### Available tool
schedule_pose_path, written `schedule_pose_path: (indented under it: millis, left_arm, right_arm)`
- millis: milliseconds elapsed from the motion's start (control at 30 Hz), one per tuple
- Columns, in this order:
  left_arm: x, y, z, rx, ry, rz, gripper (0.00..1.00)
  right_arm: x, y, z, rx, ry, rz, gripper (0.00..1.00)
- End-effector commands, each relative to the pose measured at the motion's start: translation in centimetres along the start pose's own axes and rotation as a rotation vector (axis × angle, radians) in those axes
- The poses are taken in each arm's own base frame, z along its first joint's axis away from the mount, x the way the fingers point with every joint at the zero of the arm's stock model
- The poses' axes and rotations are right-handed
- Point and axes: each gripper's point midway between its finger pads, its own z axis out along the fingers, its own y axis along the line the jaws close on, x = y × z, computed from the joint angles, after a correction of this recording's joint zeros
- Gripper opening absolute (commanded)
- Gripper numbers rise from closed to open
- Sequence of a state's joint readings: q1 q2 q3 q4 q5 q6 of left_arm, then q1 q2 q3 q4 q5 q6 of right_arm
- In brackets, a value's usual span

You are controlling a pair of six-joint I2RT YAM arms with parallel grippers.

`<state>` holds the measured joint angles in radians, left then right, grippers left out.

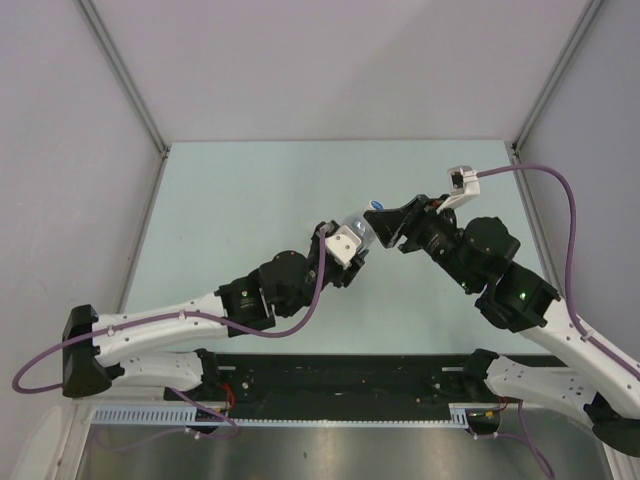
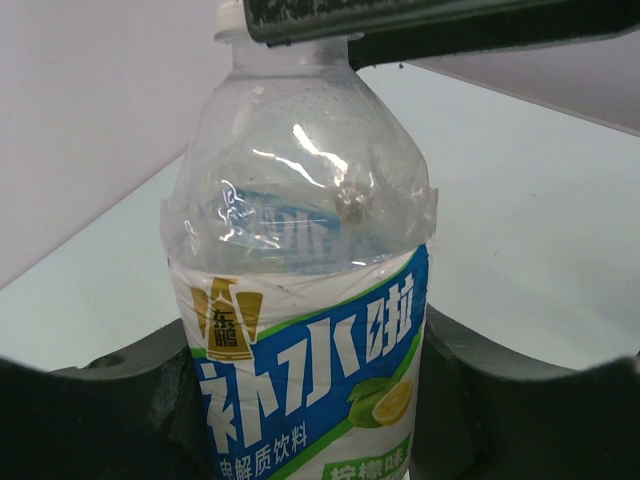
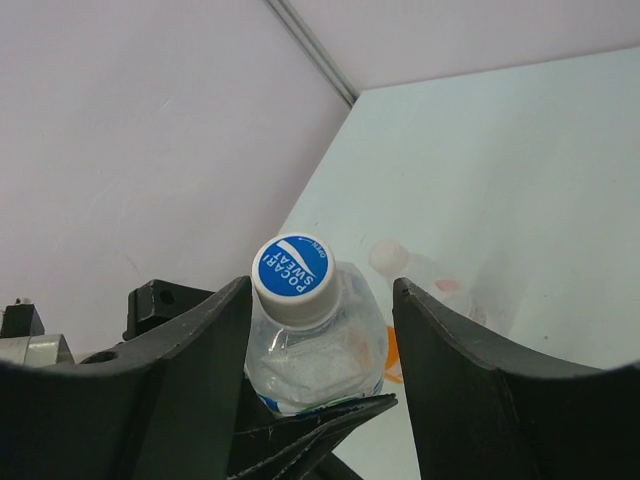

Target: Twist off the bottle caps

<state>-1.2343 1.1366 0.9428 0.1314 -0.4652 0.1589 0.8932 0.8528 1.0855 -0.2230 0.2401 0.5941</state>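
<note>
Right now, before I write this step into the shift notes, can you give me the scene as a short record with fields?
bottle: clear bottle with a blue-white label
cap: blue-topped cap, on the bottle's neck, not yet off
left jaws: shut on the bottle's labelled body
right jaws: open, one on each side of the cap, with a gap showing on one side
surface: pale green table
step: bottle held, cap about to be gripped
</note>
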Motion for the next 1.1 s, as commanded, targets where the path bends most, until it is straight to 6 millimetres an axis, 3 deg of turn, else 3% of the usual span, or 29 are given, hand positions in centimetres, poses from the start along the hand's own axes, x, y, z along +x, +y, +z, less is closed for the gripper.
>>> schedule_pose_path:
  millis: [0,167,333,533,600,633,800,967,1033,1067]
  left_arm:
    - [-1.6,0.1,-0.5,0.006,-0.048,-0.013,0.00]
    - [-1.5,-0.1,-0.3,0.009,-0.044,-0.012,0.00]
    - [-1.3,-0.2,-0.2,0.013,-0.041,-0.010,0.00]
    - [-1.3,-0.4,-0.3,0.024,-0.041,-0.011,0.00]
    - [-1.4,-0.6,-0.3,0.036,-0.042,-0.013,0.00]
    - [-1.3,-0.8,-0.5,0.051,-0.037,-0.011,0.00]
    - [-2.3,-2.6,-1.8,0.189,-0.060,-0.032,0.00]
    - [-4.8,-6.5,-5.3,0.513,-0.130,-0.114,0.00]
    - [-5.7,-6.4,-6.2,0.580,-0.145,-0.162,0.00]
    - [-6.4,-7.4,-7.5,0.686,-0.158,-0.190,0.00]
  right_arm:
    - [-2.6,1.0,0.0,-0.019,-0.094,-0.008,0.63]
    - [-2.5,1.1,0.1,-0.021,-0.092,-0.011,0.62]
    - [-2.5,1.1,0.3,-0.022,-0.091,-0.019,0.52]
    - [-2.3,0.9,0.5,-0.013,-0.086,-0.025,0.26]
    - [-2.3,0.8,0.5,-0.012,-0.085,-0.027,0.05]
    - [-2.2,0.7,0.5,-0.009,-0.080,-0.033,0.00]
    - [-1.7,0.7,0.0,-0.039,-0.070,-0.088,0.00]
    - [-1.4,1.5,-1.0,-0.139,-0.051,-0.171,0.00]
    - [-2.2,1.8,-1.7,-0.184,-0.076,-0.185,0.00]
    - [-1.4,2.6,-2.1,-0.250,-0.045,-0.209,0.00]
